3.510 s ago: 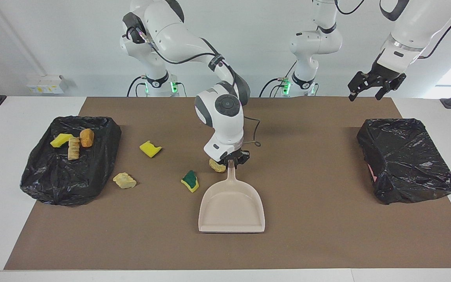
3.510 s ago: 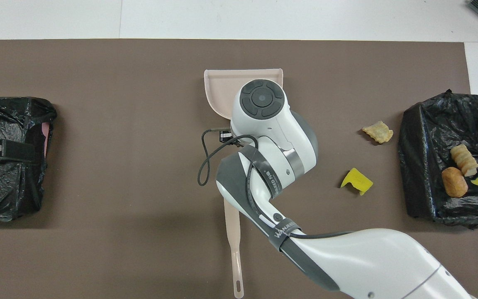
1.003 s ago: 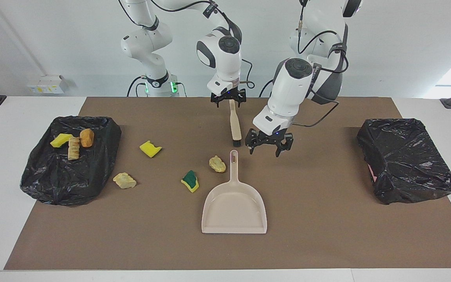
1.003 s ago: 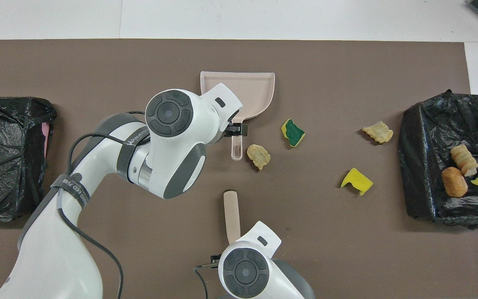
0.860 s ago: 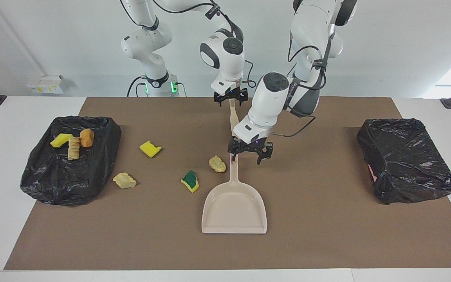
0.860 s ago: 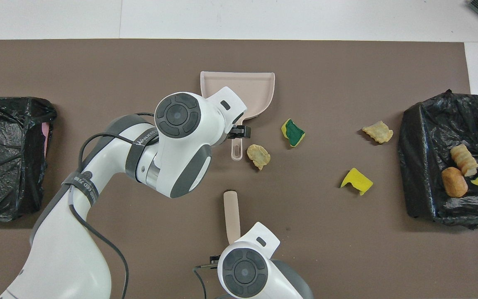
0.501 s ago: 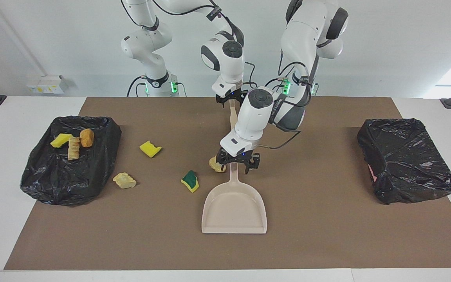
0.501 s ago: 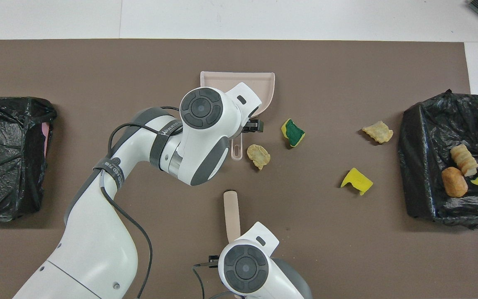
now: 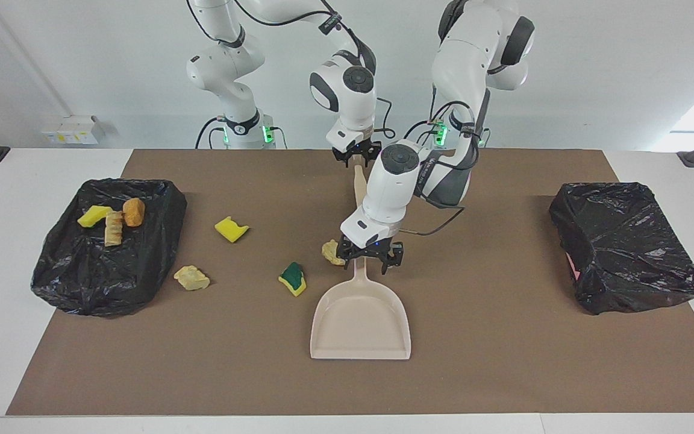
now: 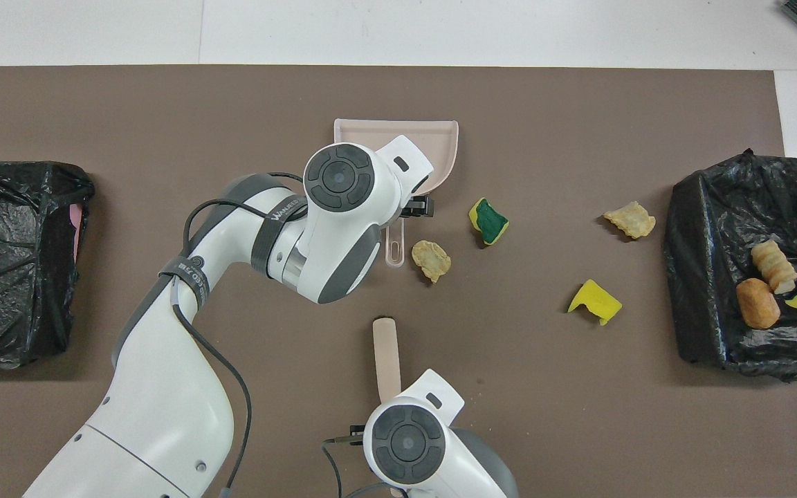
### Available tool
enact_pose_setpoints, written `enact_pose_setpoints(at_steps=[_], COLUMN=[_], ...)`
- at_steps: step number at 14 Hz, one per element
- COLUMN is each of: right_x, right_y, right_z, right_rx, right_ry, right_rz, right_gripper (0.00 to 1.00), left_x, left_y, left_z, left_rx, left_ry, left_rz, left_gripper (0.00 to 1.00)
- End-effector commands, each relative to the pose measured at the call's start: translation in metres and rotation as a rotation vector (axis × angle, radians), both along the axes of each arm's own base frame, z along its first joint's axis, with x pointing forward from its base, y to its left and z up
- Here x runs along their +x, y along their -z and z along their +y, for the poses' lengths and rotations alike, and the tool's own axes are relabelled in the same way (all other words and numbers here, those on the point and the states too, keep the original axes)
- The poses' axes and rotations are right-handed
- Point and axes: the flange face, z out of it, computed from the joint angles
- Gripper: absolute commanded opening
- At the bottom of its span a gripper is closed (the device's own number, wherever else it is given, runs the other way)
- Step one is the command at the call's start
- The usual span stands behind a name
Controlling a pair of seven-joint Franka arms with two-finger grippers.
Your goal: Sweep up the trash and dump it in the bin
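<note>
Settling spread left gripper (image 9: pixel 370 260) astride dustpan (image 9: pixel 360 325) handle, frame centre; keeping right gripper (image 9: pixel 356 155) at brush (image 9: pixel 358 184), top centre, closure unreadable; readying sweep.

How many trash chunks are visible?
7: three on the bag at the right arm's end; four on the mat. None seems hidden.

The left gripper (image 9: pixel 369 256) hangs low at mid-table, fingers spread, wrist pointing down; the right gripper (image 9: pixel 356 155) points down close to the robots.
</note>
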Motion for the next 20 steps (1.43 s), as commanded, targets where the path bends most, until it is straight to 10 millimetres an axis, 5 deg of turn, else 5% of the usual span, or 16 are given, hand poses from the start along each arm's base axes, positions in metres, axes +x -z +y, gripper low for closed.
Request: enact_pose_setpoints(at_steps=[1,8,9,10,12,17,20], right_x=[-0.002,-0.005,-0.005,-0.004,-0.007,0.007,0.026], right_y=[0.003,0.003,0.003,0.002,-0.002,-0.051,-0.076], right_z=[-0.001,0.002,0.002,0.003,0.001,-0.038,-0.074], right_rx=[0.019,0.031,0.031,0.031,0.005,-0.018,-0.029], right_ry=[0.004,0.005,0.005,0.009,0.015,0.054,0.105], right_rz=[0.010,0.021,0.021,0.021,0.051,0.080,0.103], right_gripper=[0.41,0.31,0.09,0.00,0.00,0.00,0.00], left_x=[-0.002,-0.013,-0.013,-0.013,-0.010,-0.005,0.008], left_y=[-0.004,0.009,0.008,0.009,0.003,-0.015,-0.043], left_z=[-0.006,-0.003,-0.003,-0.003,0.004,0.017,0.050], left_rx=[0.025,0.058,0.059,0.064,0.075,0.084,0.116], left_ry=[0.005,0.013,0.013,0.013,0.015,0.081,0.277], left_rz=[0.001,0.046,0.048,0.054,0.072,0.048,0.019], left_gripper=[1.00,0.79,0.76,0.64,0.00,0.00,0.00])
